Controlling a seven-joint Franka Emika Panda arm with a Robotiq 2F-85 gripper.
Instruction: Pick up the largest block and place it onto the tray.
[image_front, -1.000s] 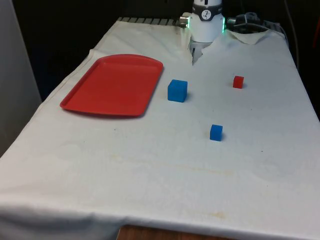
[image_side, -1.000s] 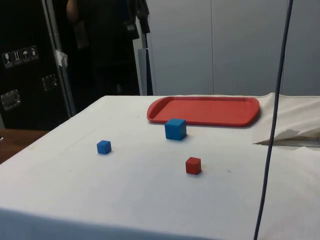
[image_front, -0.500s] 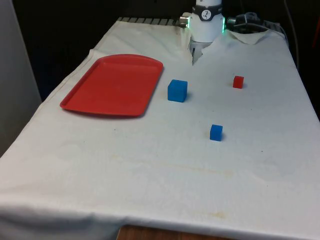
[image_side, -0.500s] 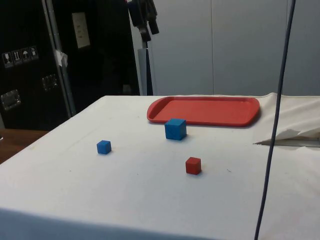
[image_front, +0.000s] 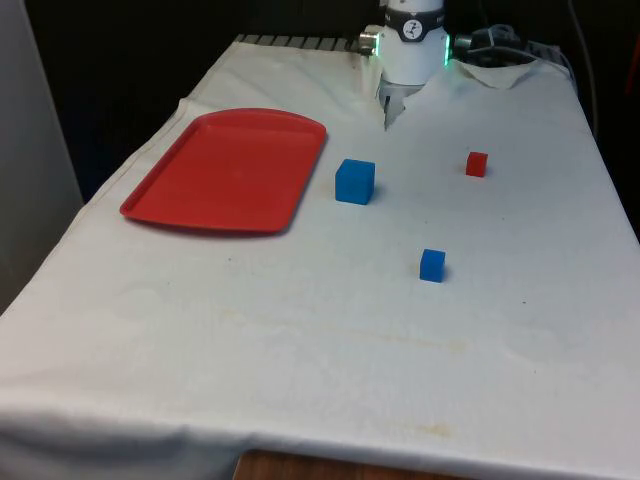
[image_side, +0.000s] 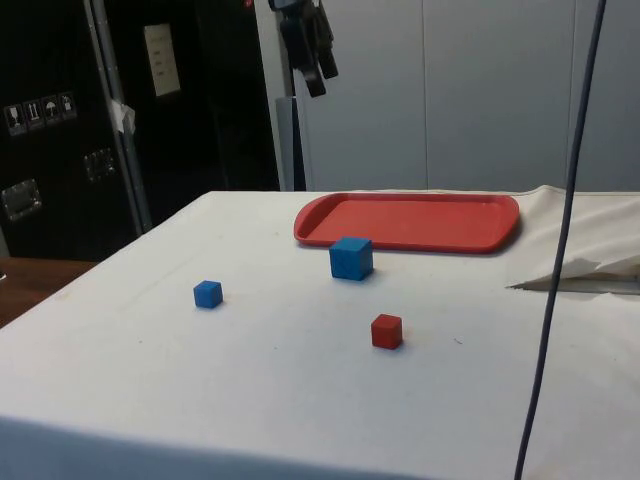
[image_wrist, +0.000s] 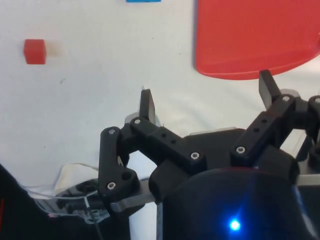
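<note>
The largest block (image_front: 355, 182) is blue and sits on the white cloth just off the red tray's (image_front: 230, 165) edge, toward the front view's right. From the side, this block (image_side: 351, 258) stands in front of the tray (image_side: 410, 220). My gripper (image_side: 318, 72) hangs high above the table, well clear of the blocks. In the wrist view the gripper (image_wrist: 206, 92) is open with nothing between its fingers (image_wrist: 146, 102); past them lie the tray (image_wrist: 250, 35) and a sliver of the big blue block (image_wrist: 143, 1).
A small blue block (image_front: 432, 265) lies nearer the table's front, and a small red block (image_front: 477, 164) sits toward the front view's right. In the side view they are the small blue block (image_side: 208, 294) and red block (image_side: 387, 331). A cable (image_side: 560, 240) hangs down there.
In the side view the gripper has swung lower and toward that view's right. The blocks and tray have not moved.
</note>
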